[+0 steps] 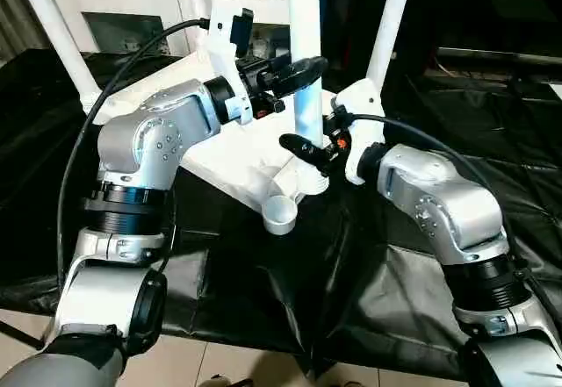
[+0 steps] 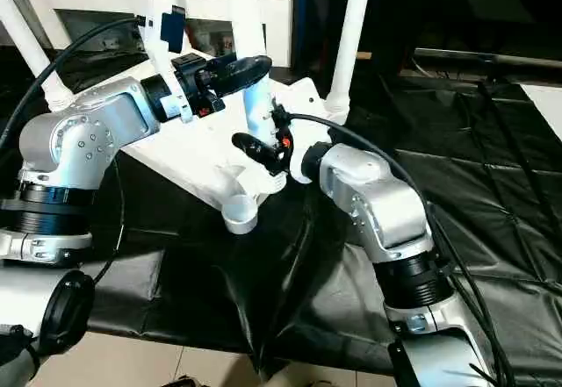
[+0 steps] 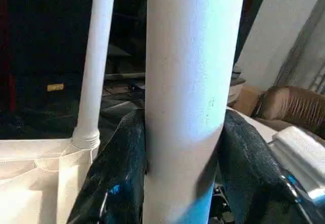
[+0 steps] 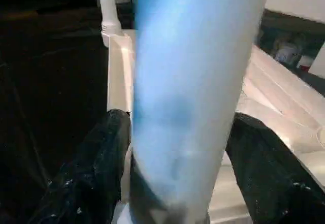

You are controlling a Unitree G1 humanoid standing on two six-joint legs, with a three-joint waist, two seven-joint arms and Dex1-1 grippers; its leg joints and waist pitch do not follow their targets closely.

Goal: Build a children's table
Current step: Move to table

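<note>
The white tabletop (image 1: 219,154) lies upside down on a black sheet (image 1: 369,299), tilted, with much of its ribbed underside hidden behind the robot's 2 silver forearms. 3 white legs stand up from it, 1 at the far left (image 1: 53,27), 1 at the far right (image 1: 391,18), and 1 at the back, behind the left claw; a 4th is held in the middle (image 1: 305,62), and all 4 are cut off by the top edge of the head views. The base of the middle leg shows below the right claw, and it is not seated in a socket. 1 round corner socket (image 1: 281,215) at the near corner stands empty, hanging over the tabletop's edge.

The left claw (image 1: 294,71) is closed around the middle leg higher up; its wrist view shows a black finger (image 3: 119,168) pressed to each side of the tube. The right claw (image 1: 313,152) sits around the same leg lower down, near the tabletop. Its fingers (image 4: 96,168) flank the tube, the left one touching; contact on the other side is hard to make out through blur.

Behind stands a white cabinet (image 1: 132,1), partly out of frame.
</note>
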